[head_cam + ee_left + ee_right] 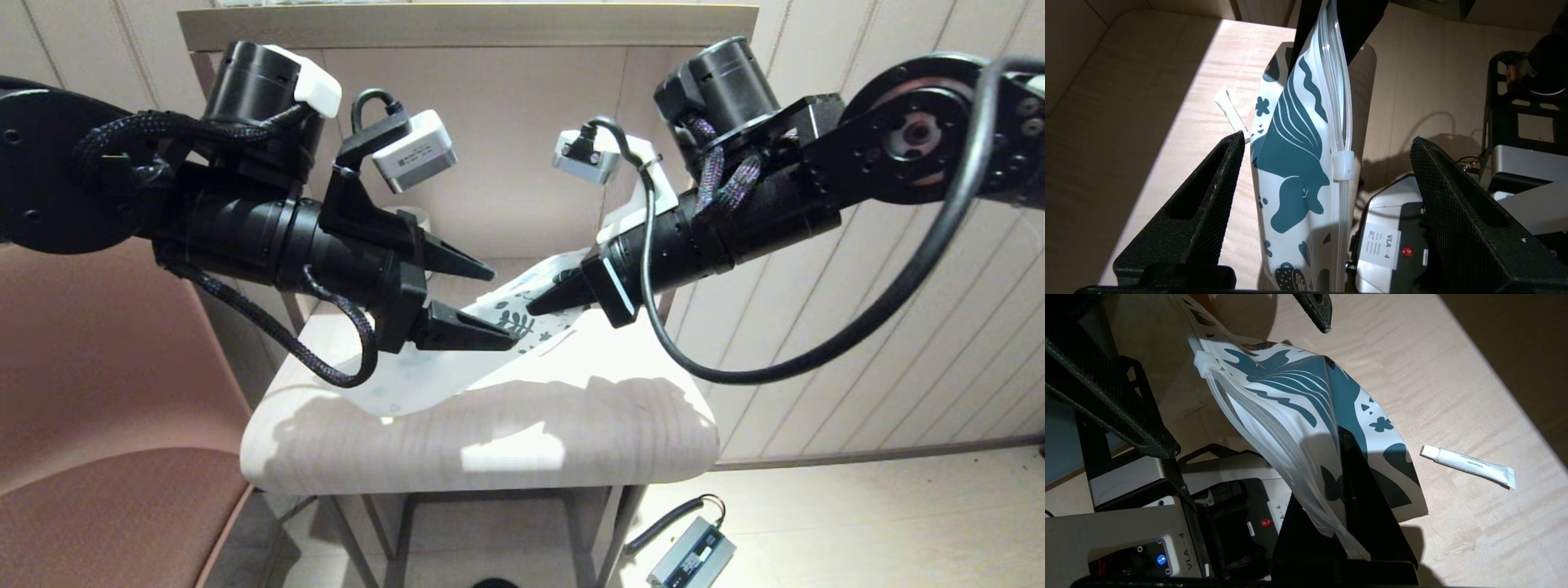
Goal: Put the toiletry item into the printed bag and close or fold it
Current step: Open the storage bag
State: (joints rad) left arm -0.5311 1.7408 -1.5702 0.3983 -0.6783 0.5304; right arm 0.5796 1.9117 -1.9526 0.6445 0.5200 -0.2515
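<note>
Printed bag [490,327] is held lifted over the table [490,433], one edge pinched by the closed right gripper [543,304] so its zip faces the left gripper [482,302], whose jaws are spread wide either side of it; the tube [1468,466] lies on the table, beside the bag, not yet inserted

The bag [490,327] hung lifted between the left gripper [482,302] and the right gripper [543,304], blocking the middle. The toothpaste tube [1468,466] lay on bare table [571,425] to the right (nothing touching it), reachable from above.
</note>
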